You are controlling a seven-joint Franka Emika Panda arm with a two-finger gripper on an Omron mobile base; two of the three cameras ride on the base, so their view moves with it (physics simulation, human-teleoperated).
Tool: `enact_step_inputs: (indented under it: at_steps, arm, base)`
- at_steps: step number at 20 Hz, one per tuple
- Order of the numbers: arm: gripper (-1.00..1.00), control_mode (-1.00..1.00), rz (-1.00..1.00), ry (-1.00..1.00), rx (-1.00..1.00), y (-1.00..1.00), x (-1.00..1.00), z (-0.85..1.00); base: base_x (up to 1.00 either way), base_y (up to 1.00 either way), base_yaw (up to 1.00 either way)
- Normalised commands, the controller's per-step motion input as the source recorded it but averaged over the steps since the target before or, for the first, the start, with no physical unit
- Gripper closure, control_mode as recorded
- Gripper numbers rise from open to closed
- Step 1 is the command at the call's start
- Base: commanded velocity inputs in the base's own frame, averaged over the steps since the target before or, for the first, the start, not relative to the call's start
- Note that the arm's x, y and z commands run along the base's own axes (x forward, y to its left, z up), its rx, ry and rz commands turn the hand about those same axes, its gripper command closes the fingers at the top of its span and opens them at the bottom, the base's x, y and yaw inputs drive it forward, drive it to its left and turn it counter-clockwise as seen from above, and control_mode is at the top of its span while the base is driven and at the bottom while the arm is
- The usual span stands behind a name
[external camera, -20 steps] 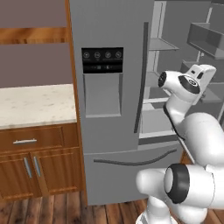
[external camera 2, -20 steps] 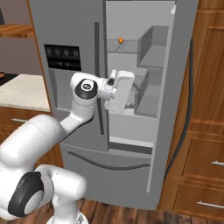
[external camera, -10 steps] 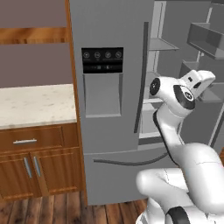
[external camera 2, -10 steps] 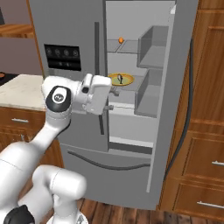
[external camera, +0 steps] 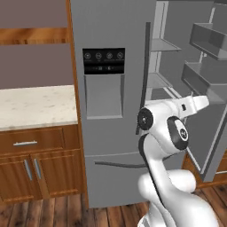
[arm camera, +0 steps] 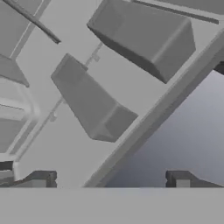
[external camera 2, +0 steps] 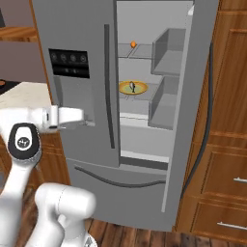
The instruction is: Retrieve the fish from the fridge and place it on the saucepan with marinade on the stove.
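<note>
Left base view: the fridge (external camera: 111, 106) stands in the middle with its left door shut, showing the black dispenser panel (external camera: 103, 61) and a long dark handle (external camera: 144, 80). Its right door (external camera: 208, 88) is swung open to the right, with grey door bins (external camera: 208, 40) on its inner face. Pale shelves (external camera: 162, 44) show in the open compartment. A marble-look counter (external camera: 35, 106) over wooden cabinets (external camera: 35, 164) lies to the left. The white arm (external camera: 166, 146) rises at the lower right, and its hand end reaches right towards the open door; the finger tips cannot be made out here.

Right base view: the open right half of the fridge (external camera 2: 77, 38) shows its shelves. The fish (external camera 2: 132, 87) lies on a round yellow plate (external camera 2: 140, 89) on the middle shelf, far inside. A small orange item (external camera 2: 133, 44) sits on the shelf above. Door bins (external camera 2: 166, 58) hang at the right of the opening. The arm's hand (external camera 2: 67, 118) lies across the shut left door, well apart from the fish.

Hand view: the gripper (arm camera: 111, 179) shows its two dark fingertips (arm camera: 41, 177) standing wide apart at the bottom, with nothing between them. Beyond them are two grey door bins (arm camera: 92, 103) on the pale inner door face, and a darker grey panel (arm camera: 192, 140) at the right.
</note>
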Motion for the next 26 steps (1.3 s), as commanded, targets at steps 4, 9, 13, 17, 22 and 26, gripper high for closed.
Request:
enact_step_inputs:
  at_steps: [4,9,13,17,22,26]
  arm:
    - [-1.00,-1.00,0.23,-0.41,0.32,0.72,-0.42,0.00]
    - [-1.00,-1.00,0.30,-0.24,0.37,0.38,-0.39,0.02]
    - [-1.00,-1.00,0.34,-0.02,0.30,-0.09,-0.11,0.11]
    - [-1.00,-1.00,0.07,0.01,0.09,-0.57,0.18,0.06]
    - [-1.00,-1.00,0.02,0.18,0.00,-0.19,0.61,0.02]
    - [-1.00,-1.00,0.11,0.12,0.00,0.15,0.74,0.00]
  base:
    - [0.00,0.00,0.00]
    - [0.00,0.00,0.00]
    - [0.00,0.00,0.00]
    - [0.00,0.00,0.00]
    - [0.00,0.00,0.00]
    - [0.00,0.00,0.00]
